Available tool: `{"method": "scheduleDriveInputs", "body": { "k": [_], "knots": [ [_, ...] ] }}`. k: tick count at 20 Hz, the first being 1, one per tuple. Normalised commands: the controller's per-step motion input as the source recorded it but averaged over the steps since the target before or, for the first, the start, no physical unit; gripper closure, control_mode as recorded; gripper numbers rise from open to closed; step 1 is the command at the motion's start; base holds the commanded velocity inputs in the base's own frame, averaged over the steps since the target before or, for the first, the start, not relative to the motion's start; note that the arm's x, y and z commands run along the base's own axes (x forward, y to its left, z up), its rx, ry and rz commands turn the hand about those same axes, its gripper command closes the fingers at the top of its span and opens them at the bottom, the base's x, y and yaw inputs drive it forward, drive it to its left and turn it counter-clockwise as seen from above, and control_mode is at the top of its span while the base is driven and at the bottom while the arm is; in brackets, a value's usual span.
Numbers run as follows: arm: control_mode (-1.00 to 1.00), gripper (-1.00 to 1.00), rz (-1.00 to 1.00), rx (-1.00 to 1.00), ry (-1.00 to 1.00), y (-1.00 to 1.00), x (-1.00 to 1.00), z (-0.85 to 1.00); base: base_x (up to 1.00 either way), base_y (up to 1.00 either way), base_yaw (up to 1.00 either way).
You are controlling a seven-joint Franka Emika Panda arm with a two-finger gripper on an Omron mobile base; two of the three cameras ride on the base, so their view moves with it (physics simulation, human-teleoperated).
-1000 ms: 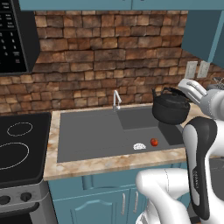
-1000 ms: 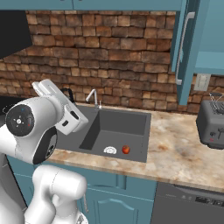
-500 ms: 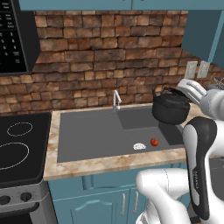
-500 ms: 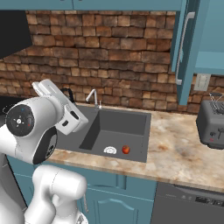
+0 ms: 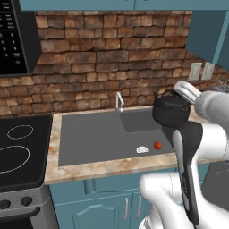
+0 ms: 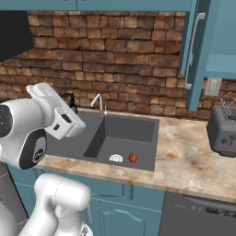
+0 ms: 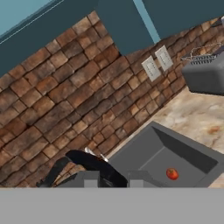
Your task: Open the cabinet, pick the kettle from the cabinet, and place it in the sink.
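Observation:
The black kettle (image 5: 169, 110) hangs in the air in front of the dark grey sink (image 5: 94, 134), not yet over it. My gripper (image 5: 177, 94) is shut on the kettle's arched top handle (image 7: 89, 162), whose dark curve runs between the fingertips (image 7: 91, 179) in the hand view. In the right base view only a sliver of the kettle (image 6: 69, 101) shows behind the white hand. The teal wall cabinet (image 6: 196, 50) stands with its door open at the upper right, silver bar handle facing me; the door's edge (image 5: 210, 31) also shows in the left base view. The sink (image 6: 124, 131) lies lower down.
A small red tomato (image 5: 157, 145) and a white drain (image 5: 142, 150) lie on the sink floor. The chrome faucet (image 5: 118, 102) stands at the sink's back edge. A grey toaster (image 6: 223, 129) sits on the right counter, and the black stovetop (image 5: 18, 152) lies left of the sink.

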Motion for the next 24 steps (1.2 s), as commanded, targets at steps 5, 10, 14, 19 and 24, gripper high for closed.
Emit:
{"method": "scheduleDriveInputs", "body": {
  "k": [5, 10, 14, 19, 24],
  "knots": [
    [-1.00, 1.00, -0.24, 0.00, 0.00, 0.18, 0.00, -0.02, 0.00, 0.00, 0.00],
    [-1.00, 1.00, -0.27, 0.00, 0.02, 0.09, 0.08, 0.00, 0.00, 0.00, 0.00],
    [-1.00, 1.00, -0.23, 0.02, 0.12, 0.00, 0.11, 0.04, 0.00, 0.00, 0.00],
    [-1.00, 1.00, -0.20, 0.00, 0.09, -0.02, 0.13, 0.00, 0.00, 0.00, 0.00],
    [-1.00, 1.00, -0.09, 0.01, 0.09, -0.13, 0.12, 0.00, 0.00, 0.00, 0.00]
  ]
}}
